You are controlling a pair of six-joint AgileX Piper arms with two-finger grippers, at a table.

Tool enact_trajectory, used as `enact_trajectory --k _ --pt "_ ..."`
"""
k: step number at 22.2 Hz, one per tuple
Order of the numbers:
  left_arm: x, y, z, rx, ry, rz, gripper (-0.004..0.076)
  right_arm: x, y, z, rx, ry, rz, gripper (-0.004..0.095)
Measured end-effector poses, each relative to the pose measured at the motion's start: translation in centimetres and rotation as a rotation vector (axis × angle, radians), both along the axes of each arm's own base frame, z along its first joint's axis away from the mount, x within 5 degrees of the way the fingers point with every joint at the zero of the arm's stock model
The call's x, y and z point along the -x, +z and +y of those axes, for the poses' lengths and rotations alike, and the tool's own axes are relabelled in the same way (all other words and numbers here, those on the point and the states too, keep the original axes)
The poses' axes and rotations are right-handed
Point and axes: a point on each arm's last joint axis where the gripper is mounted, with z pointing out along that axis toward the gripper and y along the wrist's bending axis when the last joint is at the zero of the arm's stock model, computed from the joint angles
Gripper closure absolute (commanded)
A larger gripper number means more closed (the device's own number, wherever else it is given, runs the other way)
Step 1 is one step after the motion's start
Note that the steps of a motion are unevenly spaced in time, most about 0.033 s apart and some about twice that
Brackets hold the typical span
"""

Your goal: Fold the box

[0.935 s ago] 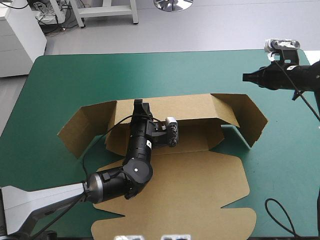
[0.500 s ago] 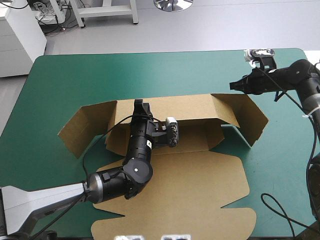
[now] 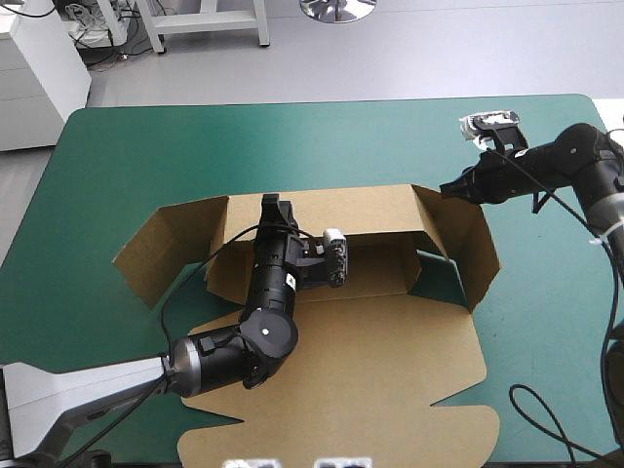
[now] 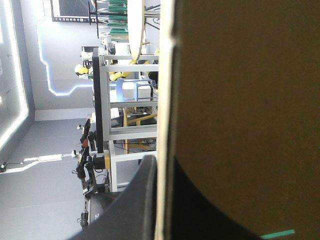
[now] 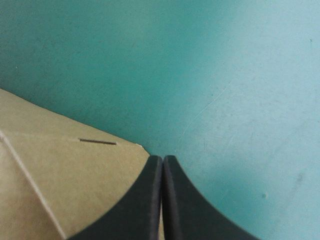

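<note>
box [image 3: 390,292] sits mid-table on the teal-green cover [image 3: 292,136], half formed; nearest part is the lid [image 3: 370,385], lying flat, its scalloped edge toward the robot; left arm [image 3: 263,336] crosses the lid's left half and reaches up to the box's far wall [image 3: 370,210], which stands raised; left gripper [image 3: 276,203] is at that wall's top edge near its left end, fingers [image 4: 142,205] all but closed with the board edge pinched between them, one finger on each side in the left wrist view; left flap [image 3: 161,249] splays outward from the box; right flap [image 3: 466,244] stands steeper, angled in toward the box's base, with a sliver of cover showing between flap and base; right gripper [image 3: 447,187] is outside the box at the right flap's far top corner; its fingers [image 5: 145,200] are pressed together into one point, holding nothing; the right wrist view puts that point just beside the flap's corner, with a short dark slit [image 5: 97,142] in the board close by; can't tell whether the tip actually touches the board; the cover runs on past the box to the table's far edge
</note>
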Motion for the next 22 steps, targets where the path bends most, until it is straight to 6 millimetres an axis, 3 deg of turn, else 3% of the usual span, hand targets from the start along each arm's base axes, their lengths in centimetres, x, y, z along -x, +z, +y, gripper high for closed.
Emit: enact_trajectory --k 4,7,10,14,22 --pt "0.0 0.0 0.0 -0.001 0.0 0.0 0.0734 2.7 -1.2 -0.1 0.008 -0.001 -0.017 0.0915" --pt "0.0 0.0 0.0 0.0 0.0 0.001 0.0734 5.0 -4.2 0.0 -0.012 0.004 -0.008 0.0916" --pt "0.0 0.0 0.0 0.0 0.0 0.001 0.0734 6.8 -3.9 0.2 -0.022 0.03 -0.089 0.0916" --pt "0.0 0.0 0.0 0.0 -0.003 0.001 0.0734 8.7 -1.8 0.2 0.004 0.094 -0.218 0.0923" --pt "0.0 0.0 0.0 0.0 -0.004 0.002 0.0734 9.2 -2.1 0.4 0.003 0.161 -0.177 0.0923"
